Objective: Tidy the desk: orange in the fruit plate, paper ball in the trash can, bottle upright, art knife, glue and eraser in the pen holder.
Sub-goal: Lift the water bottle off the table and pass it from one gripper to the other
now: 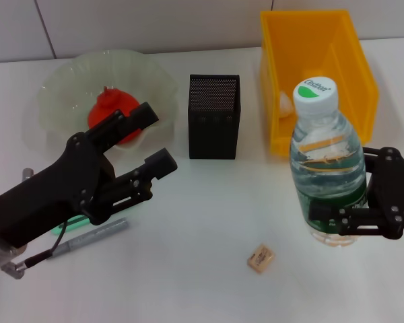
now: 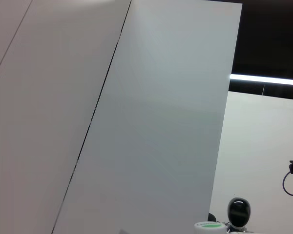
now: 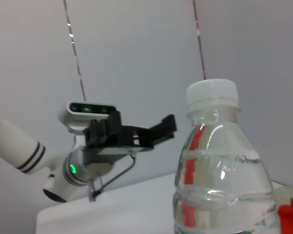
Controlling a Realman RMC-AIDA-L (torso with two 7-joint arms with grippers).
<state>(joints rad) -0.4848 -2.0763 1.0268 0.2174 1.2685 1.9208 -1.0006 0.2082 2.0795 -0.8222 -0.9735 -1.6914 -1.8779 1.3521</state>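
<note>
White bench (image 1: 209,282) — fruit plate (image 1: 54,87) 10 o'clock, pen holder (image 1: 214,121) centre, trash can (image 1: 316,74) 1 o'clock, eraser (image 1: 260,259) 6 o'clock — art knife (image 1: 97,235) 8 o'clock.

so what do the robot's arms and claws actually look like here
Both claws are matte black and angular. The left claw has two long blocky fingers on a bulky black body, with a thin black cable looping beneath and a silver fitting at its base. From the right wrist view its arm is white with black rings, a glowing green light and a white camera housing. The right claw shows open linkage bars with round pivot pins.
</note>
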